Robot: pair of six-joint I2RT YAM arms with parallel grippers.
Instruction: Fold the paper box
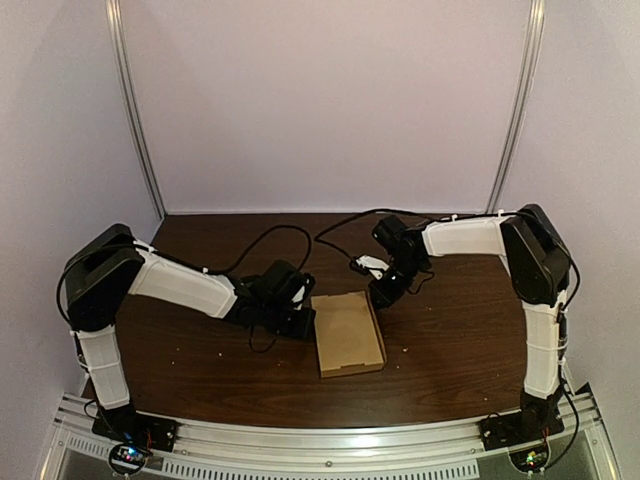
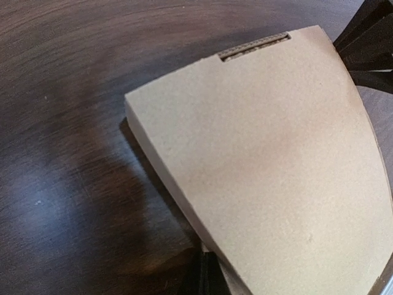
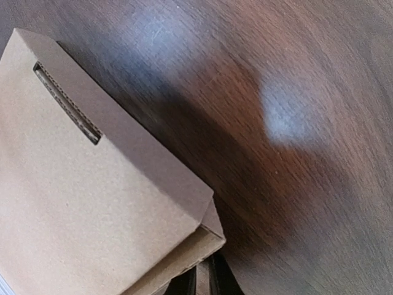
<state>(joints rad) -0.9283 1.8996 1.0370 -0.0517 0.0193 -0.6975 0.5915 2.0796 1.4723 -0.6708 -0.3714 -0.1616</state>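
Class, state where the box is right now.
In the top view the box lies flat on the table, between the left gripper at its left side and the right gripper at its far right corner.

1. No text, label, brand, number or sign can be read in any of the views.
2. The paper box shows only plain brown cardboard on every face in view.
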